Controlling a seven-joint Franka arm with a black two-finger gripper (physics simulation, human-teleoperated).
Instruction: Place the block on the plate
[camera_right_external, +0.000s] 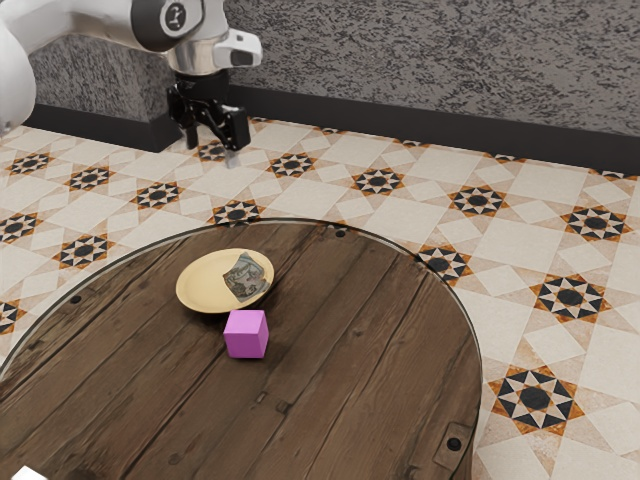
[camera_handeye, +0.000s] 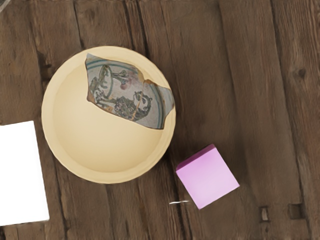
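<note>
One white block (camera_handeye: 22, 172) | one pink block (camera_handeye: 208, 177) | one plate (camera_handeye: 100, 145), one patterned shard (camera_handeye: 127, 95) on it | two jaws, spread

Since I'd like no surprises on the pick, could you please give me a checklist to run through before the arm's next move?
1. Claw open, nothing held: ok.
2. Claw down at the pink block: not ok, it hangs well above the table.
3. Block standing clear of the plate: ok, bare wood shows between them.
4. Plate empty: not ok, a patterned shard lies on it.
5. Bare room beside the shard: ok, probably enough for the block.
6. Block's weight: cannot tell.
</note>
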